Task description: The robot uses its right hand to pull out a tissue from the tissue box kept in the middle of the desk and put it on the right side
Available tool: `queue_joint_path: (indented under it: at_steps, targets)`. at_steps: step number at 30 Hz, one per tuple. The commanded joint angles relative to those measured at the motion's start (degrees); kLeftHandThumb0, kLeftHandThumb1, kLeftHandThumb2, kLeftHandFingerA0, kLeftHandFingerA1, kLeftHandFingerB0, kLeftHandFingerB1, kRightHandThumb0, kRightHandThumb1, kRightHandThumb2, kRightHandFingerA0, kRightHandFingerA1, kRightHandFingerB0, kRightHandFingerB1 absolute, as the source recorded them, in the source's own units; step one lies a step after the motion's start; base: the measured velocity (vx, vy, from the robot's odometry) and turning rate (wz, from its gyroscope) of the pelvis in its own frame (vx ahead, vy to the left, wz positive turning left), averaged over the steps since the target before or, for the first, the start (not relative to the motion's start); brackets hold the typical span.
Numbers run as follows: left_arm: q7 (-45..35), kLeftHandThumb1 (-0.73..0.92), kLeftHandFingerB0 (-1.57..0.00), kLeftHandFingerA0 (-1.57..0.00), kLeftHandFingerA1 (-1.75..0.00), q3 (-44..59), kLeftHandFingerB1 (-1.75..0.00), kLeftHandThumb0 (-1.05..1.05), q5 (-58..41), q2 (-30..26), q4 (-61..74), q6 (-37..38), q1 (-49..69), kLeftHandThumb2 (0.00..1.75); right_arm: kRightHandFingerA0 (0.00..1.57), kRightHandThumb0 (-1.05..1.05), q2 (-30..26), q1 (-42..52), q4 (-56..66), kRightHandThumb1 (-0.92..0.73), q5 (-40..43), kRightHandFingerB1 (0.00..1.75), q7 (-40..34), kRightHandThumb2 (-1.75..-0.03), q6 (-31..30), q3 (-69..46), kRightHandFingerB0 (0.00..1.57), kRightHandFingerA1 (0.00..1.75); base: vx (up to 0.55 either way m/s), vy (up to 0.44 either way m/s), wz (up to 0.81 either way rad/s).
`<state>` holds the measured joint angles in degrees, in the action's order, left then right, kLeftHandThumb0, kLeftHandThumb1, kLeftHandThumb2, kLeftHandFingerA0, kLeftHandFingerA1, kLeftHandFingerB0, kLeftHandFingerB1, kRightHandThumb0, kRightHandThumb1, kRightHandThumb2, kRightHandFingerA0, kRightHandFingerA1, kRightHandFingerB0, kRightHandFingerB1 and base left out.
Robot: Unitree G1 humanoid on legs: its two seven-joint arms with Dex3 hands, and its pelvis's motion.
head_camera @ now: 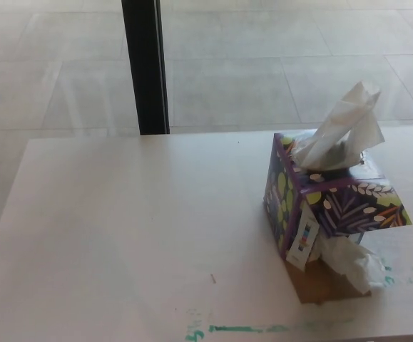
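A purple tissue box point(331, 203) with leaf patterns stands on the right part of the white desk point(135, 228). A white tissue point(342, 132) sticks up out of its top slot, standing free with nothing holding it. A crumpled white tissue point(352, 260) lies on the desk against the box's front right corner. Neither hand shows in the head view.
A black vertical post point(144, 64) stands behind the desk's far edge, in front of a tiled floor. Green paint marks point(242, 328) run along the desk's near edge. A brown patch point(320, 285) lies under the box's front.
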<state>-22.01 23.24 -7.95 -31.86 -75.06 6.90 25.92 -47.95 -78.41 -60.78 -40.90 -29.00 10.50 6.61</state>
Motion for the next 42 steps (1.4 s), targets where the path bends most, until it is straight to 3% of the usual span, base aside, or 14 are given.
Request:
queue_joint_path:
  at_steps: [1, 8, 9, 12, 13, 18, 19, 21, 23, 31, 34, 35, 36, 42]
  targets:
    - [-0.3, 0.92, -0.46, -0.37, -0.45, 0.6, -0.44, -0.87, -0.5, -1.3, -0.3, -0.1, 0.2, 0.70, 1.00, -0.32, -2.1, -0.7, -0.5, -0.42, 0.1, 1.64, -2.4, -1.05, 1.9, 1.6, 0.77, 1.75, 0.00, 0.000, 0.00]
    - [0.5, 0.92, -0.47, -0.39, -0.45, -0.5, -0.44, -0.89, 0.6, -1.5, -0.5, 1.3, 0.2, 0.73, 0.99, -0.27, -0.1, 7.7, 5.5, -0.38, 1.1, 1.46, -1.2, -1.06, 5.5, 4.2, 0.83, 1.73, 0.00, 0.000, 0.00]
    - [0.6, 0.77, -0.54, -0.39, -0.56, 0.1, -0.61, -0.85, 0.1, -1.3, -0.5, 1.6, 0.4, 1.21, 0.99, -0.28, 1.6, 13.5, 9.7, -0.44, 1.9, 1.32, 0.2, -1.11, 5.6, 4.6, 0.86, 1.67, 0.00, 0.000, 0.00]
    - [1.0, 0.73, -0.44, -0.40, -0.57, 0.4, -0.57, -0.81, -0.2, -1.0, -0.6, 1.2, 0.1, 1.17, 0.99, -0.28, 2.9, 17.6, 13.1, -0.45, 3.5, 1.30, 2.4, -1.09, 5.9, 4.1, 0.88, 1.66, 0.00, 0.000, 0.00]
    - [0.2, 0.92, -0.49, -0.41, -0.46, 0.5, -0.47, -0.86, -0.4, -1.0, -0.4, 1.2, 0.1, 0.69, 0.97, -0.29, 4.8, 21.5, 15.6, -0.42, 3.1, 1.31, 2.1, -1.10, 5.4, 4.9, 0.88, 1.65, 0.00, 0.000, 0.00]
    - [1.0, 0.92, -0.49, -0.50, -0.46, 1.3, -0.45, -0.87, -1.0, -0.5, -0.5, 0.3, -0.6, 0.70, 0.96, -0.24, 7.9, 26.8, 18.2, -0.47, 2.9, 1.27, 3.2, -1.01, 4.5, 5.4, 0.84, 1.63, 0.00, 0.000, 0.00]
    - [1.5, 0.78, -0.47, -0.44, -0.57, 0.6, -0.56, -0.88, 0.0, -0.4, -0.3, 1.5, -0.4, 1.22, 0.94, -0.25, 8.1, 29.2, 19.1, -0.50, 1.8, 1.35, 5.3, -0.90, 3.4, 6.6, 0.80, 1.66, 0.00, 0.000, 0.00]
    - [1.5, 0.78, -0.47, -0.44, -0.57, 0.1, -0.56, -0.88, 0.4, -0.4, -0.2, 1.9, -0.4, 1.22, 0.94, -0.25, 7.9, 30.8, 19.8, -0.50, 0.6, 1.35, 5.6, -0.90, 2.8, 7.6, 0.80, 1.66, 0.00, 0.000, 0.00]
    - [1.1, 0.92, -0.44, -0.50, -0.48, 0.5, -0.43, -0.89, -0.2, 0.0, -0.1, 1.4, -0.7, 0.71, 0.82, -0.28, 6.8, 34.5, 21.9, -0.61, -1.5, 1.44, 11.9, -0.73, -0.4, 10.3, 0.70, 1.68, 0.00, 0.000, 0.00]
    - [1.2, 0.82, -0.40, -0.47, -0.49, 0.8, -0.46, -0.93, -0.6, 0.1, -0.1, 1.2, -1.0, 0.82, 0.85, -0.38, 1.7, 43.9, 24.9, -0.65, -8.6, 1.17, 19.0, -0.71, -7.8, 16.7, 0.77, 1.63, 0.00, 0.000, 0.00]
    - [1.8, 0.82, -0.44, -0.49, -0.50, 0.3, -0.47, -0.93, 0.1, 0.2, -0.1, 1.8, -1.2, 0.82, 0.80, -0.36, 0.7, 46.6, 27.2, -0.66, -7.4, 1.37, 23.1, -0.69, -7.6, 17.0, 0.69, 1.68, 0.00, 0.000, 0.00]
    - [1.7, 0.74, -0.45, -0.40, -0.57, 0.4, -0.57, -0.81, -0.1, 0.4, -0.1, 1.7, -1.2, 1.18, 0.77, -0.38, 0.5, 47.0, 27.8, -0.68, -7.6, 1.28, 25.4, -0.64, -7.5, 17.7, 0.68, 1.67, 0.00, 0.000, 0.00]
    - [2.0, 0.92, -0.52, -0.41, -0.46, -0.2, -0.46, -0.88, 0.6, 0.4, -0.1, 1.9, -1.2, 0.73, 0.81, -0.33, 0.0, 48.5, 27.8, -0.66, -7.0, 1.38, 22.7, -0.64, -4.2, 17.7, 0.66, 1.68, 0.00, 0.000, 0.00]
    - [2.2, 0.92, -0.50, -0.36, -0.43, -0.7, -0.46, -0.91, 0.8, 0.4, -0.2, 2.2, -1.2, 0.78, 0.75, -0.30, 2.9, 54.0, 32.7, -0.73, -9.5, 0.85, 28.0, -0.66, -7.9, 21.5, 0.73, 1.50, 0.00, 0.000, 0.00]
